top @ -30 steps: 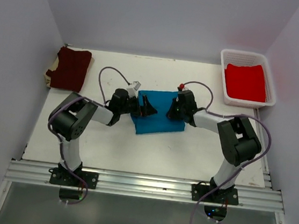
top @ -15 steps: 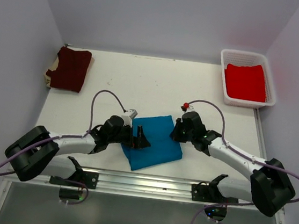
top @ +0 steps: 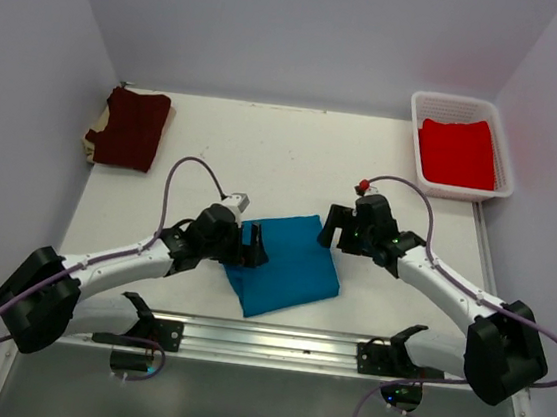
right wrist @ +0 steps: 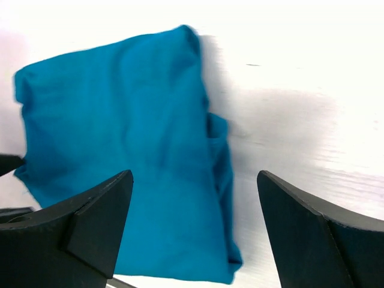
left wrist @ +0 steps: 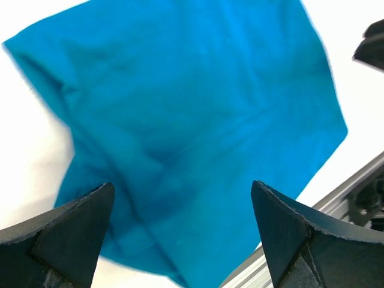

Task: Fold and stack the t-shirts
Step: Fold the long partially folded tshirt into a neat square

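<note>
A folded teal-blue t-shirt (top: 287,265) lies flat near the table's front edge, also seen in the left wrist view (left wrist: 198,114) and the right wrist view (right wrist: 120,144). My left gripper (top: 257,246) hovers at its left edge, open, with nothing between its fingers (left wrist: 183,185). At the shirt's upper right corner my right gripper (top: 330,228) stands open and just clear of the cloth (right wrist: 195,174). A dark maroon t-shirt (top: 129,129) lies folded at the far left. A bright red t-shirt (top: 456,153) rests in the white basket (top: 415,134).
The white mesh basket sits at the far right corner against the wall. An aluminium rail (top: 273,344) runs along the table's near edge, just below the teal shirt. Purple cables (top: 176,182) loop above both wrists.
The teal shirt was drawn from mid-table toward the near edge. My right gripper has opened, let go of the shirt and backed off to the right. The left gripper stayed open.
</note>
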Available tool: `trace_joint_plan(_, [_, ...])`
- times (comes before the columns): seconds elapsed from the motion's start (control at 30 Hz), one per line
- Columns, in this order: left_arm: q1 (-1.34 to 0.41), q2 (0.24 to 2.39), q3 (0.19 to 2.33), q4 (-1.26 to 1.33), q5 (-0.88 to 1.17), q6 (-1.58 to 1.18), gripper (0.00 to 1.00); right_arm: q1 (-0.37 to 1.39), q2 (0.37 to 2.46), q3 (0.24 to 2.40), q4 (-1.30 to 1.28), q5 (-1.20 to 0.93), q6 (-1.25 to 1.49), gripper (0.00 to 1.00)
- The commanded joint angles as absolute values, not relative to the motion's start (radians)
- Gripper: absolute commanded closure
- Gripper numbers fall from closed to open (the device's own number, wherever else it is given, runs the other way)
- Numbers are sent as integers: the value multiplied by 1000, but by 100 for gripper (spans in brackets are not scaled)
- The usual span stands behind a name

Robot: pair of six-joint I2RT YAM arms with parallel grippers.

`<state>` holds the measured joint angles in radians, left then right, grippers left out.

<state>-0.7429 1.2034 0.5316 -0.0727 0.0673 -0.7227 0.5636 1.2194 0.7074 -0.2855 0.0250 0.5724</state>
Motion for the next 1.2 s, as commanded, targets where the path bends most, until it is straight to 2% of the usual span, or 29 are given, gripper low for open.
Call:
trace_joint_plan(0.0, [-750,1141,538,-205,5,-741,0,459,1235,673,-288,-84,563,11])
trace_joint_plan(0.2, [-775,1028,503,-354,-60,-819,0,448,1233,664,-259,-191,557,14])
trace_joint_plan(0.43, [-804,986,361,-324,-40,-949,0,448,1310,657,-203,-287,564,28])
trace_joint_plan(0.5, [-810,974,315,-295,-35,-969,0,449,1296,649,-190,-282,574,47])
trace_joint_plan(0.53, [-811,974,298,-266,-47,-986,0,449,1275,649,-190,-279,575,60])
trace_joint_plan(0.57, [-813,974,282,-252,-54,-994,0,448,1260,646,-177,-290,575,97])
trace_joint_plan(0.6, [-815,977,259,-236,-57,-1000,0,449,1247,647,-176,-296,574,100])
trace_joint_plan(0.8, [-818,999,226,-167,-49,-1019,0,465,1175,683,-201,-342,555,100])
trace_joint_plan(1.0, [-819,1054,227,-109,-40,-1022,0,508,1278,667,-156,-364,575,100])
trace_joint_plan(1.07, [-822,1075,227,-86,-37,-1023,0,575,1299,689,-210,-272,568,96])
trace_joint_plan(1.13, [-824,1091,230,-72,-31,-1026,0,633,1315,725,-291,-14,548,95])
trace_joint_plan(1.17, [-825,1101,232,-68,-31,-1026,0,675,1318,764,-373,80,546,91])
